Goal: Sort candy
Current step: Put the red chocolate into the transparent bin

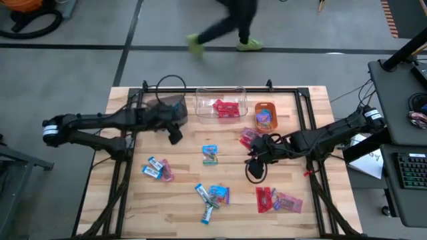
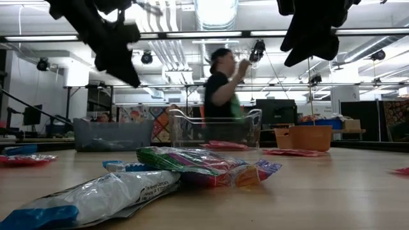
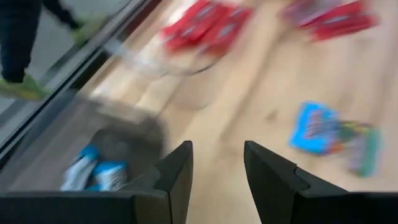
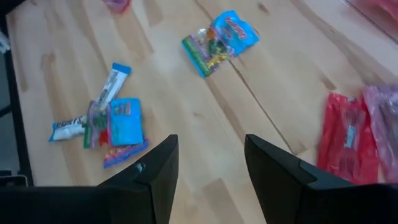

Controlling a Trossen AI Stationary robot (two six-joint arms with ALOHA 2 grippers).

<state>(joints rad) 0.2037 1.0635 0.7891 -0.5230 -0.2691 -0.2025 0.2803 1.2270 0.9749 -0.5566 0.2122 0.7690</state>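
In the low view both arms were cut off at the top edge, but their grippers could be seen there. The left wrist view was smeared by motion.

Nearest the front edge of the table, loose candy lay in groups: a blue-and-white cluster at front centre, a red and pink pair to its right, and a blue-and-white and pink pair to its left. Bare wood separated the groups, leaving open room between them.

The right gripper hung above mid-table on the right, fingers released and empty, with a blue packet well apart to its left. More pink candy lay just beyond it.

The left gripper hung just in front of the brown bin, fingers released and empty; blue-and-white candy lay inside that bin.

Farther back, the clear bin held red candy, and the orange bin held a blue packet.

Beyond the table, a person crossed the floor, blurred.
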